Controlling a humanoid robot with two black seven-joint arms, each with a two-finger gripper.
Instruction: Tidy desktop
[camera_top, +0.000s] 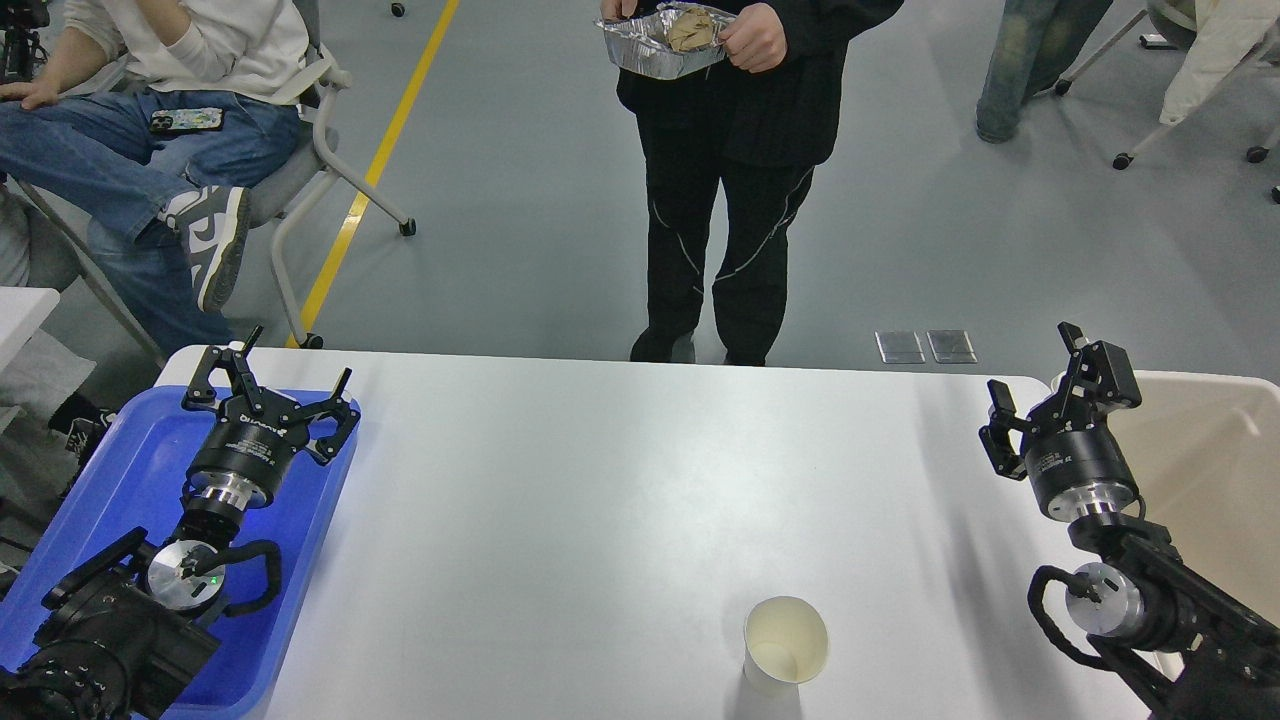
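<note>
The desktop (600, 480), a broad white bench with rounded corners, stretches between the two arms and is almost bare, so the tidying looks close to its start or close to its end; I cannot say which. To the outer side of the left pincer (270, 385) lies the blue tray (110, 480), partly under that arm, likely the place for things worth keeping. Just beyond the outer side of the right pincer (1040, 375) sits the beige bin (1210, 470) at the bench's edge, handy for rubbish. Both pincers hover released, fingers spread and holding nothing, each parked over its own end of the bench, which leaves the middle free for reaching. The only loose thing on the bench is a paper cup (785, 645), upright and seemingly empty, standing nearer the robot than either pincer and closer to the right one. Judging by that, the right arm seems better placed to take it to the bin. Beyond the bench a person holds a foil container (660, 40).
</note>
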